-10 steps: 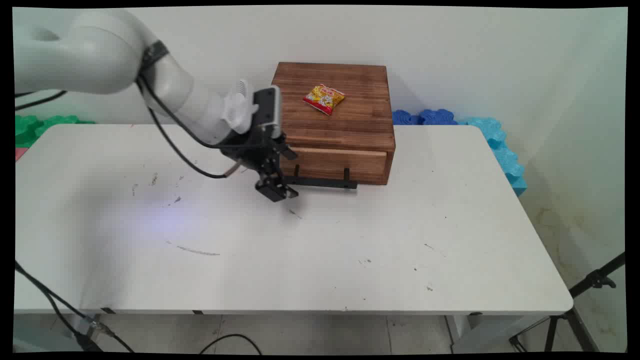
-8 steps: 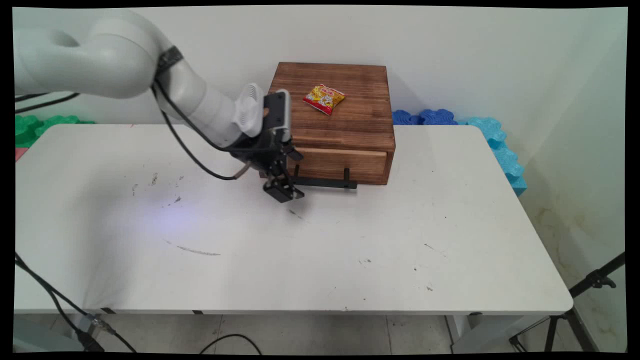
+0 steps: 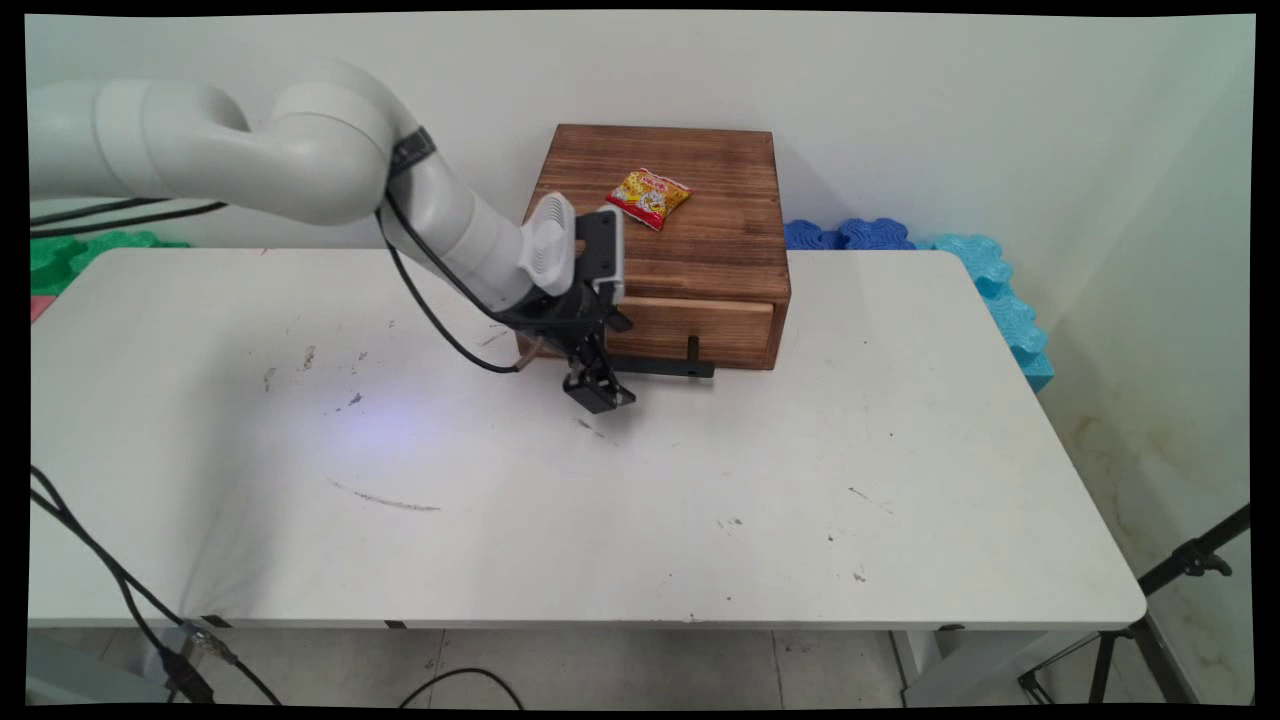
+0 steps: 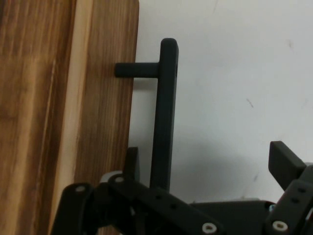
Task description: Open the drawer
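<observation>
white and scuffed with small dark marks, the table [image 3: 700,500] runs back to a plain pale wall, and the wooden drawer box [image 3: 690,250] sits at its far side against that wall; everything else is placed from this box. it is dark brown with plank grain on top and a lighter wood drawer front [image 3: 700,325] that looks closed flush. a black bar handle [image 3: 655,366] stands off the drawer front on short posts. on the box's top lies a small yellow and red snack packet [image 3: 648,197], toward the back. the black gripper [image 3: 598,392] hangs low over the table just in front of the box's left end, at the handle's left end. from the hand view its fingers [image 4: 286,161] are spread apart, holding nothing, with the handle [image 4: 164,115] running between them close to the finger nearest the drawer front. behind the table to the right of the box lie blue foam mats [image 3: 930,245], and green ones [image 3: 70,250] far to its left.
</observation>
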`<state>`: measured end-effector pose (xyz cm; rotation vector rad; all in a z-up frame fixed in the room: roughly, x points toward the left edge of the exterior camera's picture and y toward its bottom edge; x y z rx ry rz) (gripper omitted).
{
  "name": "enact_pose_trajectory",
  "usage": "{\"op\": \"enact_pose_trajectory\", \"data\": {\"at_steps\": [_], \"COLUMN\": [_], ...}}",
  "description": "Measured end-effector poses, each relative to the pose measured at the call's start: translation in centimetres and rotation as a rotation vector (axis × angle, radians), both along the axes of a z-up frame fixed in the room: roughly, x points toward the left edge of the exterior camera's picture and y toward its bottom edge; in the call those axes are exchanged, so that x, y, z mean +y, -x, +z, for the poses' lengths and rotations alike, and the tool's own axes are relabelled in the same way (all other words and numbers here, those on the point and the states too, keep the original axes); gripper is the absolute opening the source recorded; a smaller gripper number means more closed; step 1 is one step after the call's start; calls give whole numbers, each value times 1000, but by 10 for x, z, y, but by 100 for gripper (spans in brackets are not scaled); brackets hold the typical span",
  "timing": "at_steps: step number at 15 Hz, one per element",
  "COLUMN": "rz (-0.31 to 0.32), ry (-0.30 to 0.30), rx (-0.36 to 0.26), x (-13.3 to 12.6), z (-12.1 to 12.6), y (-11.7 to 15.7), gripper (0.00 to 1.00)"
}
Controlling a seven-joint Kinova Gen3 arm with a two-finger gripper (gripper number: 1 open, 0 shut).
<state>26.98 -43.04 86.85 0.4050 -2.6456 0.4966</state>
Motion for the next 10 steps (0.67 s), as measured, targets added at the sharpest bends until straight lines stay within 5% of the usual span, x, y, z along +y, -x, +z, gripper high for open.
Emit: {"op": "enact_pose_trajectory", "data": {"at_steps": [10], "rz": [0], "ry": [-2], "rx": [-22], "x": [-14], "z": [-24], "y": [15], "gripper": [100]}}
